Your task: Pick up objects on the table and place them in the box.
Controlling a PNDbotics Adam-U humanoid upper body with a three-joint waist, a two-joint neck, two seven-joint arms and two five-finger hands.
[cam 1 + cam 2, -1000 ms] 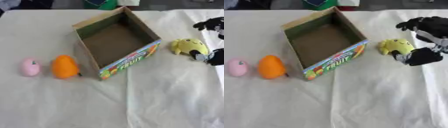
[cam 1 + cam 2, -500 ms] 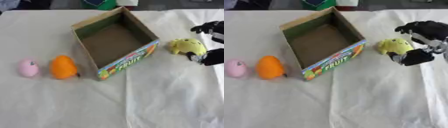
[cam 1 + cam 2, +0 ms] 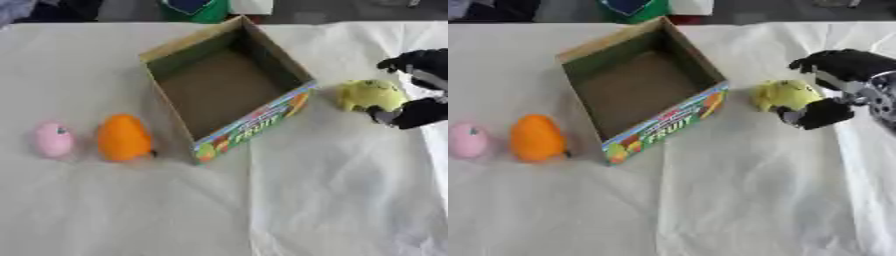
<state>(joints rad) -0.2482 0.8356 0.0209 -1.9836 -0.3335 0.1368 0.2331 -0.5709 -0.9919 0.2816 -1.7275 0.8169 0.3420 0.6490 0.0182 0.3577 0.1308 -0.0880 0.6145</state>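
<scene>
A cardboard box (image 3: 636, 87) stands open on a table covered with a white cloth (image 3: 710, 200), turned at an angle so that one corner points toward the robot; its near outer wall carries a bright fruit print with the word FRUIT, and its brown floor is bare. To the left of the box, apart from it, an orange fruit (image 3: 536, 138) lies on the cloth, and just beside that, further left, a smaller pink fruit (image 3: 465, 140) with a tiny dark mark on top. To the right of the box, near its printed wall but not touching it, a yellow-green toy (image 3: 785, 94) rests on the cloth. The right hand (image 3: 839, 82) comes in from the right edge and is cupped around the toy: the black fingers (image 3: 833, 61) curve over the far side, above and just behind it, while the thumb (image 3: 815, 114) sits at the toy's near right side, seemingly touching it. The hand is half closed about the toy, yet whether the fingers actually touch it cannot be told, and the toy lies on the table, not lifted. The left hand shows in neither view. At the far edge of the table, behind the box, a green object (image 3: 194, 9) stands partly out of sight
</scene>
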